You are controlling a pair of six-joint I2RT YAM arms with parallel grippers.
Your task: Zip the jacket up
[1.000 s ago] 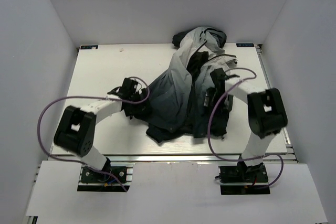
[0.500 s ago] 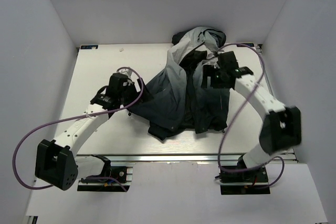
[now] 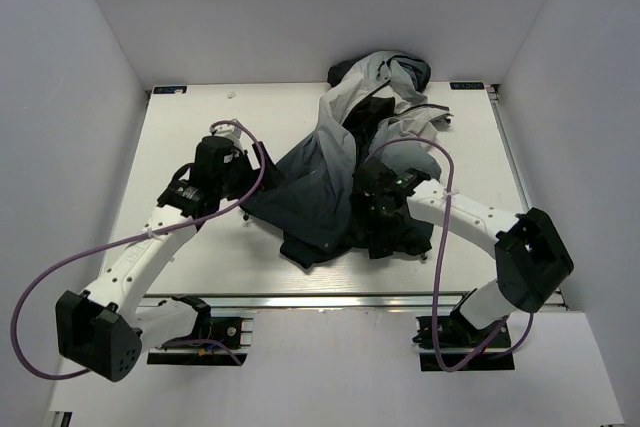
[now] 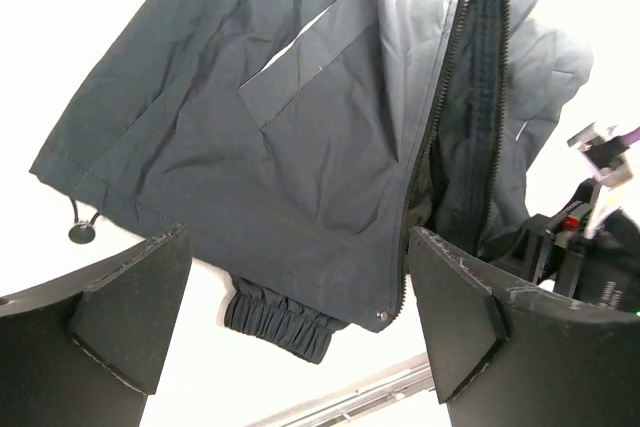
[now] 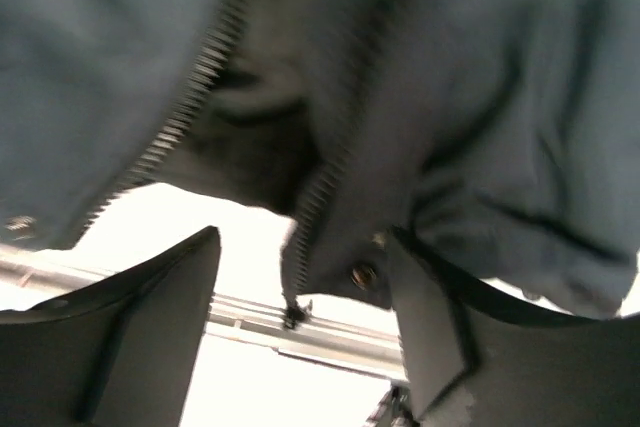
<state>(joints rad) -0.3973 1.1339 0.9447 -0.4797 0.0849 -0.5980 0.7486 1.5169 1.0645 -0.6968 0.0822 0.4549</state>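
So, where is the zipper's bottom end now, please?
The zipper's bottom end lies at the jacket's hem in the left wrist view, just right of the elastic cuff.

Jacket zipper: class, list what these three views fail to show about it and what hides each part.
Left wrist view: the zipper runs off the top edge. A finger of the left hand covers fabric beside its lower end.
Top view: the right hand and its arm cover the jacket front, hiding the zipper's bottom.
Right wrist view: blur smears the teeth; whether the sides are joined is unreadable.
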